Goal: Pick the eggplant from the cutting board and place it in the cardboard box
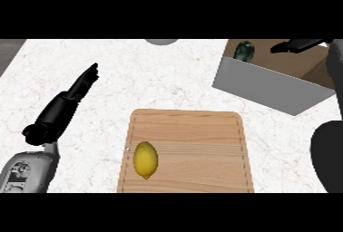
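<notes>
Head view: eggplant [244, 50] apparently inside cardboard box [268, 86].

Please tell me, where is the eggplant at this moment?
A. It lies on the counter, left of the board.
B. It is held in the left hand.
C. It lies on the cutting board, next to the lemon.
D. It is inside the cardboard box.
D: the dark eggplant sits inside the cardboard box, against its front left corner, while the cutting board carries only the lemon.
</notes>
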